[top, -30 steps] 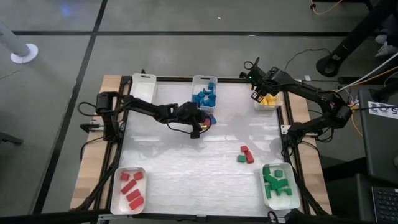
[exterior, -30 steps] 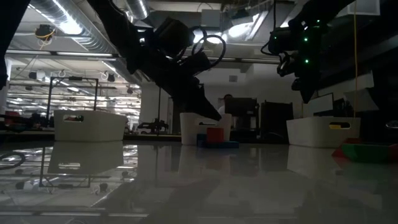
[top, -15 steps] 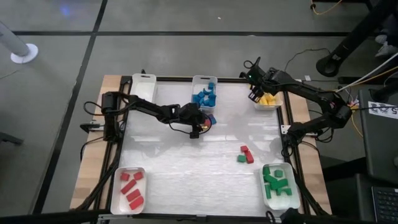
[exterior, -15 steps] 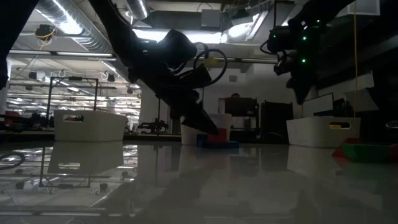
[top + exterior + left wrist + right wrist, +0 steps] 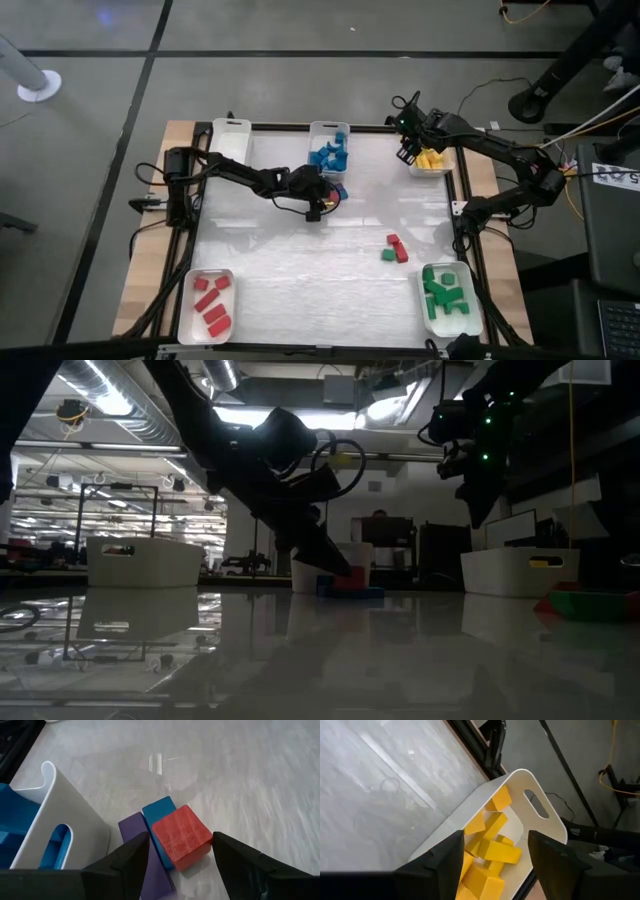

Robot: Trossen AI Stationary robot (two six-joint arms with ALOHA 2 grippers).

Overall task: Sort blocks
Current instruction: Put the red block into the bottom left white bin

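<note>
The left pincer (image 5: 180, 855) has dropped lower over the past second and now hangs with jaws spread either side of a red cube (image 5: 181, 836), not yet gripping it. The cube sits on a blue block (image 5: 161, 815) beside a purple one (image 5: 134, 827), against the blue tray (image 5: 60, 805). Farther off, the right pincer (image 5: 495, 857), released and empty, has hardly moved above the yellow tray (image 5: 540, 795) of yellow blocks (image 5: 492, 847). A red-cube pickup looks imminent.

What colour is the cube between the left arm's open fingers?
Red; the cube shows best in the left wrist view.
</note>
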